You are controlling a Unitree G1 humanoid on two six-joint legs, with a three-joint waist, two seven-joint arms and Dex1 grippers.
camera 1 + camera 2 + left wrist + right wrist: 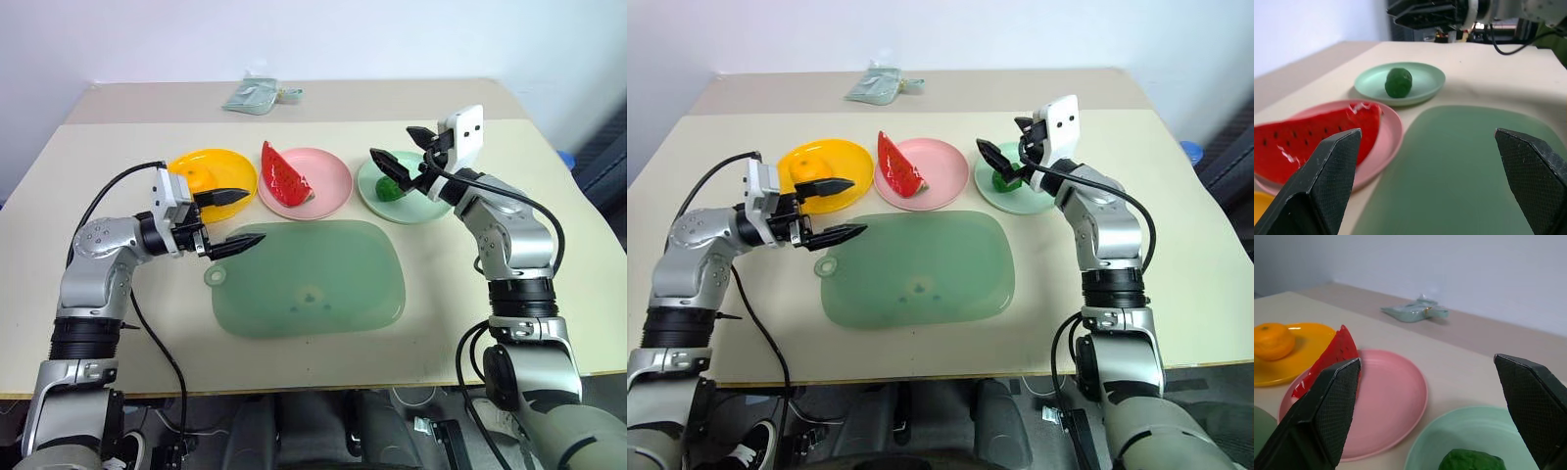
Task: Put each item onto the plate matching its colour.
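The round orange [1272,340] lies on the yellow plate [211,176]. A red watermelon wedge [284,176] with black seeds rests on the pink plate [331,184]. The bumpy dark-green fruit [390,188] sits on the pale mint plate [372,201]. My right gripper [391,141] hovers just above that fruit, open, with nothing between its fingers. At the near right edge of the yellow plate my left gripper [255,216] is held level, open and empty, pointing across toward the other plates.
A large translucent green mat [313,279] lies in front of the three plates, with bare table around it. A small pale-green pouch [257,96] lies near the table's far edge.
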